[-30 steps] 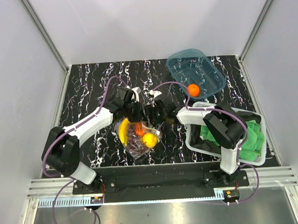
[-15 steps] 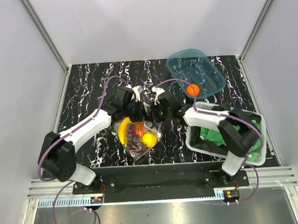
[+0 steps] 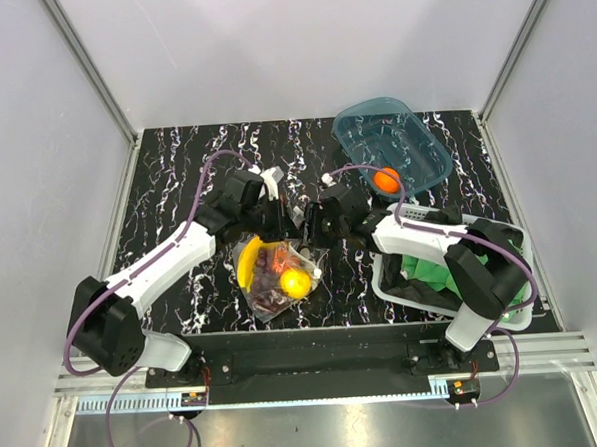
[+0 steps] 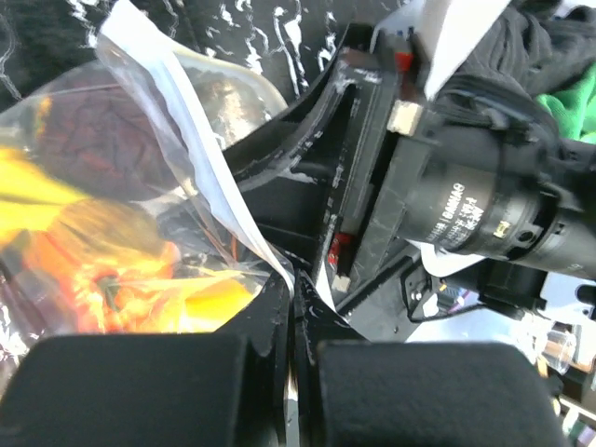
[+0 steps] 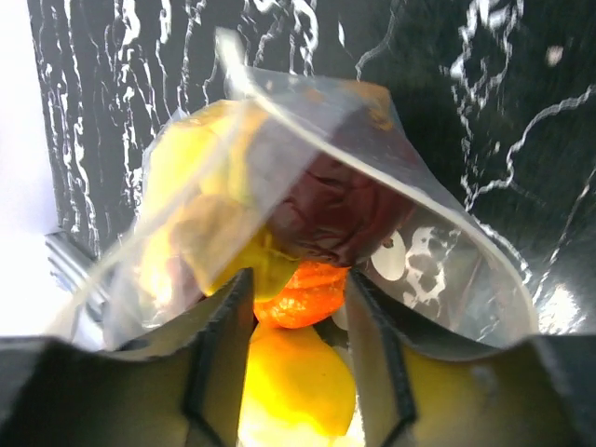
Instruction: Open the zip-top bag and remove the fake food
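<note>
Swung both elbows outward over the last second and kept the two hands meeting at the top edge of the bag (image 3: 274,295). Pinched one lip of film tight in the left hand (image 4: 293,303). Held the right hand (image 5: 298,289) with fingers parted, no pinch visible, food (image 5: 289,372) straight ahead between them. Risked, probably, tearing or losing the thin lip through a one-sided pull, or hoisting the whole pouch and rolling fruit across the surface (image 3: 176,170). Looked clear, crumpled and slack, lying just below both hands, stuffed with banana (image 3: 248,266), orange (image 4: 102,279) and grapes (image 5: 340,209).
</note>
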`<state>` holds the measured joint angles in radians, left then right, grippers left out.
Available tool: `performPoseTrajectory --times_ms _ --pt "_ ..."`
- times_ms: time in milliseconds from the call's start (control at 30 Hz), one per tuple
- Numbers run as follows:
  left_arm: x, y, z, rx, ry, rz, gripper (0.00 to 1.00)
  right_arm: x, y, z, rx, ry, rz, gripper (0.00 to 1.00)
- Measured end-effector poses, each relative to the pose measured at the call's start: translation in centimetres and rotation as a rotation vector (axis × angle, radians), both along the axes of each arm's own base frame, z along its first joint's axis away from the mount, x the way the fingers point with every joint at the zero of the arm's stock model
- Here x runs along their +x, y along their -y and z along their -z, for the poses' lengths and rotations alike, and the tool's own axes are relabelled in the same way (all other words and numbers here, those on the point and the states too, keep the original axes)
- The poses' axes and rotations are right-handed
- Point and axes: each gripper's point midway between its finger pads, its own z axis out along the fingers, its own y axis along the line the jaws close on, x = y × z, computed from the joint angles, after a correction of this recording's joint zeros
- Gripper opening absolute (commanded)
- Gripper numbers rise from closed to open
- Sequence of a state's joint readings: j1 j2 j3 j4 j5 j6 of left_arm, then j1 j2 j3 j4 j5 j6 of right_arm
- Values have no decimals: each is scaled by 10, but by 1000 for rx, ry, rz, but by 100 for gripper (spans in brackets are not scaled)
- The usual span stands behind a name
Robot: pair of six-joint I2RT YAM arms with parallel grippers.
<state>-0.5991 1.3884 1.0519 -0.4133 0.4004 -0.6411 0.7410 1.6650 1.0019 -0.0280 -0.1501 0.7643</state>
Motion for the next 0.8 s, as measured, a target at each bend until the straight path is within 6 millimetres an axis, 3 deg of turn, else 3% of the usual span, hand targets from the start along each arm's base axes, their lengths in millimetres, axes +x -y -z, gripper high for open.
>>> performPoseTrajectory --times_ms 167,467,667,800 --pt "3 -4 -3 20 2 -28 0 2 -5 -2 78 -46 34 77" --pt "-4 0 -6 51 7 -22 0 -8 -5 7 254 -119 91 95" --pt "3 -1 -16 62 47 -50 0 -6 -7 1 319 -192 153 99" --pt "7 -3 -15 79 64 -69 0 -7 -7 8 325 -279 210 100"
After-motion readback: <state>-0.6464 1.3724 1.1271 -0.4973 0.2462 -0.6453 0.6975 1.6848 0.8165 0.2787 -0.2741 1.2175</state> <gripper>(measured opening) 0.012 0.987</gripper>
